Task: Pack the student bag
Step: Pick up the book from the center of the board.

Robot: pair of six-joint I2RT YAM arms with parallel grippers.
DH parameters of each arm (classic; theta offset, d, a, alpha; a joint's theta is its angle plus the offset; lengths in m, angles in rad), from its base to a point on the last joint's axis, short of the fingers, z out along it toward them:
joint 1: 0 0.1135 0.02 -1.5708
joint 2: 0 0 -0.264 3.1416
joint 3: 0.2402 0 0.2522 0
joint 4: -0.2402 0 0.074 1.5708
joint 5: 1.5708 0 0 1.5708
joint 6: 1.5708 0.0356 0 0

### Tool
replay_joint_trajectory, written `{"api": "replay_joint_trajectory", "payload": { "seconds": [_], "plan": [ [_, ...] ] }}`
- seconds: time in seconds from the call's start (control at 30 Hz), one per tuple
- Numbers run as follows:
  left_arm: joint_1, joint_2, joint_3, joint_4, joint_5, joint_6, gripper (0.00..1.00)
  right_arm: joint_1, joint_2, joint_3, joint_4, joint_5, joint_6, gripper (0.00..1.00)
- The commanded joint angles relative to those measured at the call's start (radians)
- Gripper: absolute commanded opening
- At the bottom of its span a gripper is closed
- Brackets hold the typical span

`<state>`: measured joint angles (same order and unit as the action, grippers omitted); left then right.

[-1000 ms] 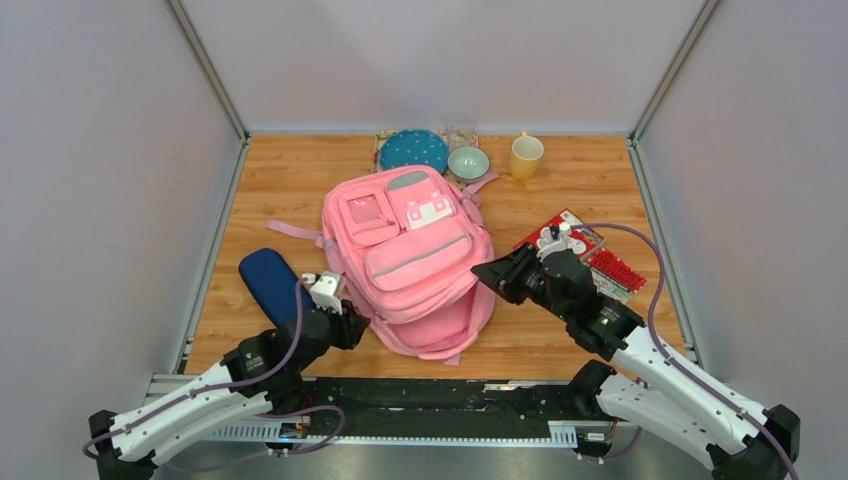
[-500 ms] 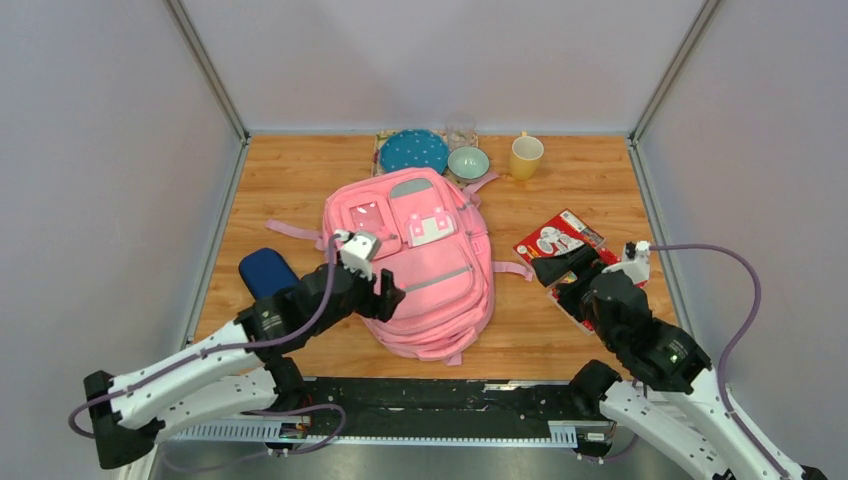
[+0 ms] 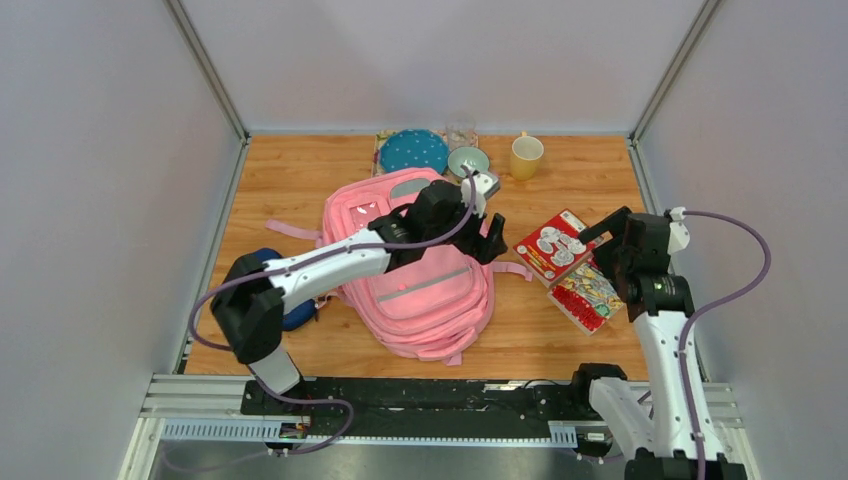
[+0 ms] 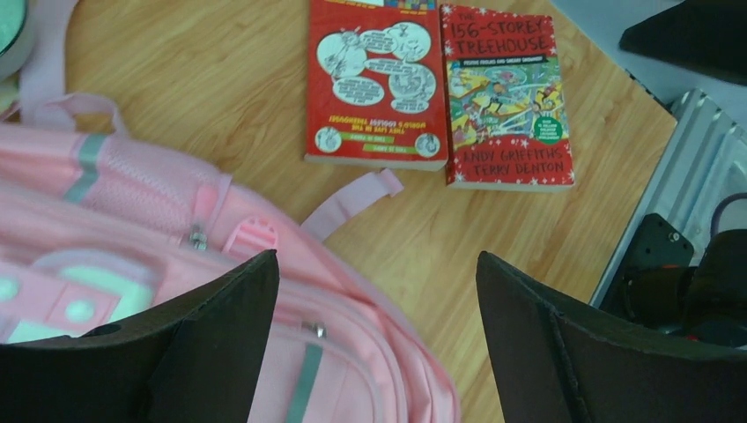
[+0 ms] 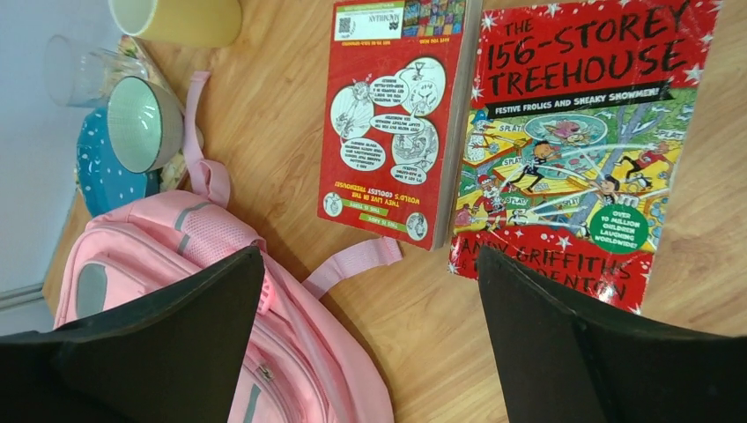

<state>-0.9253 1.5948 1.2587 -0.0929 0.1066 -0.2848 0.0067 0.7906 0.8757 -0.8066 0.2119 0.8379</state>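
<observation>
Student bag (image 3: pixel 430 300) packing is judged to be at an early step: nothing is held yet. The left gripper (image 3: pixel 497 240) is seen with its jaws wide apart and empty, hanging over the right edge of the bag, near a loose pink strap (image 4: pixel 352 198). The right gripper (image 5: pixel 370 264) is also spread wide and empty, and it is pointed down at two books (image 5: pixel 396 115) that lie flat, side by side and touching, on the wooden table (image 3: pixel 300 180) just right of the bag. The bag itself is laid on its back in the middle of the table, front pockets up. Its zips appear closed, but whether the main compartment is open cannot be told.

The step in hand is taken to be the reaching for a book. For the next move, one thin book edge must be pinched, or the book must be slid first, because both lie flat on the wood. An opening of the bag must also be found and held apart.

A mug (image 3: pixel 526 156), a bowl (image 3: pixel 468 162) and a plate (image 3: pixel 413 150) are placed at the far edge.
</observation>
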Motion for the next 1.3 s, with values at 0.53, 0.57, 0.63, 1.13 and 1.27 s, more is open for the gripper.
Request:
{"api": "replay_joint_trajectory", "payload": {
  "seconds": [0.53, 0.57, 0.63, 1.13, 1.27],
  "plan": [
    [0.114, 0.684, 0.522, 0.117, 0.344, -0.051, 0.89, -0.200, 0.406, -0.075, 0.314, -0.338, -0.100, 0.88],
    [0.112, 0.700, 0.531, 0.125, 0.363, -0.054, 0.89, -0.201, 0.413, -0.078, 0.316, -0.338, -0.102, 0.88],
    [0.112, 0.744, 0.556, 0.127, 0.370, -0.063, 0.89, -0.203, 0.436, -0.095, 0.340, -0.351, -0.097, 0.88],
    [0.121, 0.852, 0.562, 0.154, 0.430, -0.126, 0.89, -0.205, 0.605, -0.107, 0.415, -0.417, -0.115, 0.82],
    [0.118, 0.867, 0.559, 0.180, 0.519, -0.163, 0.87, -0.203, 0.641, -0.115, 0.454, -0.473, -0.122, 0.73]
  ]
}}
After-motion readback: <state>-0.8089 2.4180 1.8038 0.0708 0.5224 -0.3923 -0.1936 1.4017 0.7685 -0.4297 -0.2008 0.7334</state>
